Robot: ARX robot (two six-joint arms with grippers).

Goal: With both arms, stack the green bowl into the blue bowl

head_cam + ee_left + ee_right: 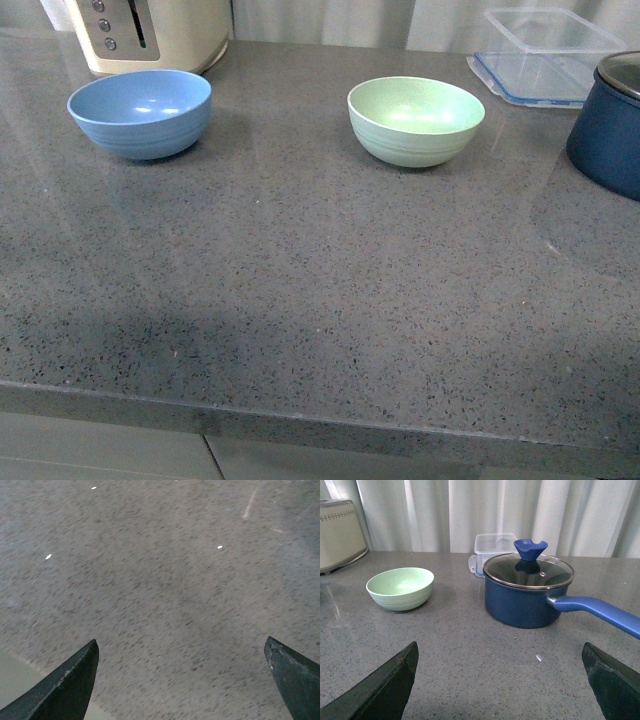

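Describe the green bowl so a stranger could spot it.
On the grey speckled stone counter, look toward the back, left of the dark blue lidded saucepan. The pale mint-green round plastic bowl stands there, upright and empty; the similar ridged bowl farther left is sky-blue.

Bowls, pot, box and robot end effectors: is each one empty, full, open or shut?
blue bowl: upright, empty.
green bowl: upright, empty, not stacked yet.
navy saucepan: glass lid on.
clear plastic container: looks empty.
left end effector: open, holding nothing.
right end effector: open, holding nothing.
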